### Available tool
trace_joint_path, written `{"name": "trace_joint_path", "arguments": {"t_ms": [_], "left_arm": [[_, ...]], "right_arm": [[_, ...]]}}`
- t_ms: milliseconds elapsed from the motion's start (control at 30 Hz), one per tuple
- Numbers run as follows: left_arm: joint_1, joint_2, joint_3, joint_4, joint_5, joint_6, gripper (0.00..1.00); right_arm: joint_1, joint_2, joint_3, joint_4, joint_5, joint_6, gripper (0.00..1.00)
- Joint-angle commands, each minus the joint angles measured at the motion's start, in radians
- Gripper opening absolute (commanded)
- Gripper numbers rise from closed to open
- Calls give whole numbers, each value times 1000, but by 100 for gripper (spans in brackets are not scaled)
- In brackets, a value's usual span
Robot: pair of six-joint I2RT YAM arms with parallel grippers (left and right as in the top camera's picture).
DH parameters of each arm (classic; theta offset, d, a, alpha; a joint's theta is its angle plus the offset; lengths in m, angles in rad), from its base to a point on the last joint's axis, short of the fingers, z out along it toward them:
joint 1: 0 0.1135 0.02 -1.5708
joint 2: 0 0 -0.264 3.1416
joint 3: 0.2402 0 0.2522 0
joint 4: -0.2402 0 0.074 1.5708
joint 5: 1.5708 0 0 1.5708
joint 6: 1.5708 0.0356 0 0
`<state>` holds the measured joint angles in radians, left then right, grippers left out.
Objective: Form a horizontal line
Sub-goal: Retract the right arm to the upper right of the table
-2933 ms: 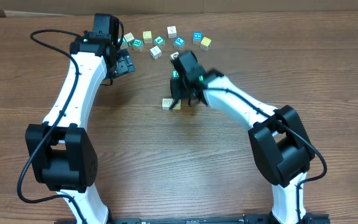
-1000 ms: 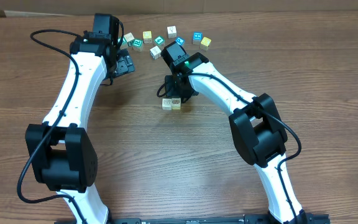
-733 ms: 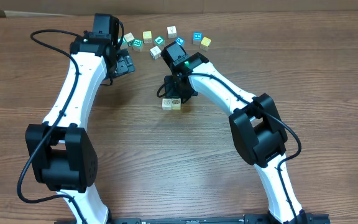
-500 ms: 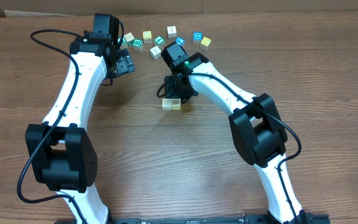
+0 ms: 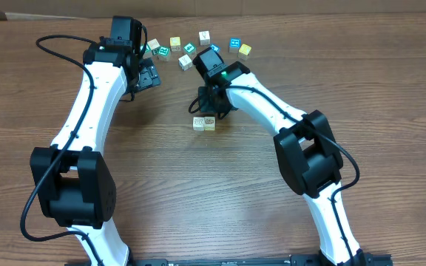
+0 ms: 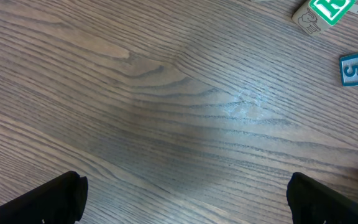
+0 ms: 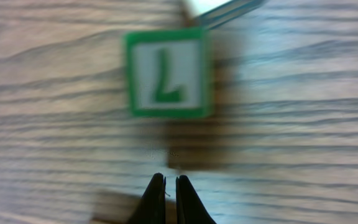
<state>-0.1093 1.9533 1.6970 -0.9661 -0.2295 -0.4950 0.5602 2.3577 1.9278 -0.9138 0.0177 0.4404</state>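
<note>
The horizontal line [image 5: 204, 123], here two small cubes touching side by side near the middle of the table [image 5: 398, 111], lies just at 6 o'clock of the right gripper [image 5: 211, 111], whose fingers are pressed together on nothing, while the left gripper [image 5: 149, 75], well apart at 10 o'clock, has its fingers wide apart and empty.

Likely a robotics lab: wood-grain table [image 5: 198, 214], two white arms [image 5: 95, 96], letter cubes [image 5: 174, 43].
</note>
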Motion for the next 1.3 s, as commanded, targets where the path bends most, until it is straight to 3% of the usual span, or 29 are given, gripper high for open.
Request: {"name": "trace_joint_path", "arguments": {"t_ms": [0,167,333,400,467,500,1267], "left_arm": [[-2,13,24,-2,-13,1,100],[-2,13,24,-2,-13,1,100],[-2,13,24,-2,-13,1,100],[-2,13,24,-2,-13,1,100],[-2,13,24,-2,-13,2,100],[-2,13,24,-2,-13,1,100],[-2,13,24,-2,-13,1,100]], "right_arm": [[-53,12,5,-11,34,5,4],[-112,12,5,-49,34,5,5],[-182,12,5,-85,42,-3,25],[-208,12,4,-98,45,-3,50],[-231,12,4,-111,45,-3,87],[-243,12,4,-118,45,-3,100],[-311,12,4,-75,45,-3,100]]}}
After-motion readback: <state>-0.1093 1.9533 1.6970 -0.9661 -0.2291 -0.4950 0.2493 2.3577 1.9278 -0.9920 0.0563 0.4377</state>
